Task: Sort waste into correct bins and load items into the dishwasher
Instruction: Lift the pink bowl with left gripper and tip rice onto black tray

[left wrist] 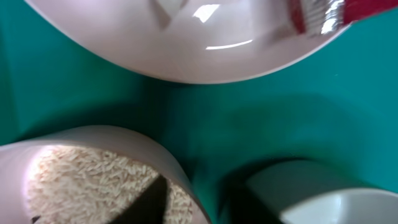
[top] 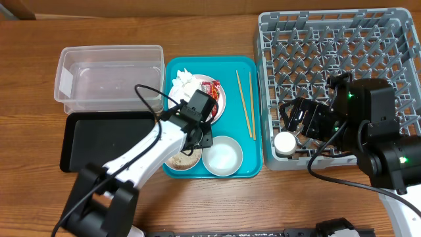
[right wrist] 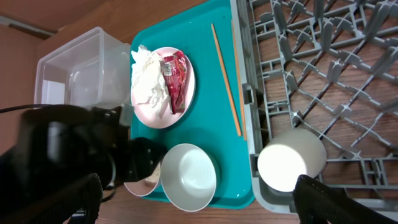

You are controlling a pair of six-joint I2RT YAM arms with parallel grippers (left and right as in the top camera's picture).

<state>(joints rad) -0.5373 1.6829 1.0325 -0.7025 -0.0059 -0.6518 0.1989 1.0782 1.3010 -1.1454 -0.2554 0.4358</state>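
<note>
1. Overhead, the right pincer (top: 299, 124) hangs over the front-left corner of the large square grey plastic dish rack (top: 368, 39). Its fingers are spread apart and grip nothing.
2. Just beside it, a small white cup (top: 286, 143) sits inside that corner against the lattice wall. I cannot tell whether it stands square between the pegs or leans. If it leans, a brush from a finger could tip it or roll it.
3. The left pincer (top: 199, 135) is low over the teal serving tray (top: 233, 125). Its fingers are partly apart.
4. Right under it is a pale round dish (left wrist: 124, 134) of loose white rice grains (left wrist: 93, 180). It is hemmed in by the small pale-pink plate (right wrist: 189, 93) and a white bowl (top: 222, 157).
5. In such tight quarters, a grip on one rim could tilt the dish and scatter rice over the tray, or shove its neighbours.
6. Further out, the crumpled white paper napkin (top: 185, 84) and red-printed snack wrapper (top: 211, 87) lie on the pink plate. The wooden chopsticks (top: 245, 104) lie on the tray. The clear rectangular plastic tub (top: 108, 72) and flat black tray (top: 108, 141) wait on the wooden counter (top: 197, 26).
</note>
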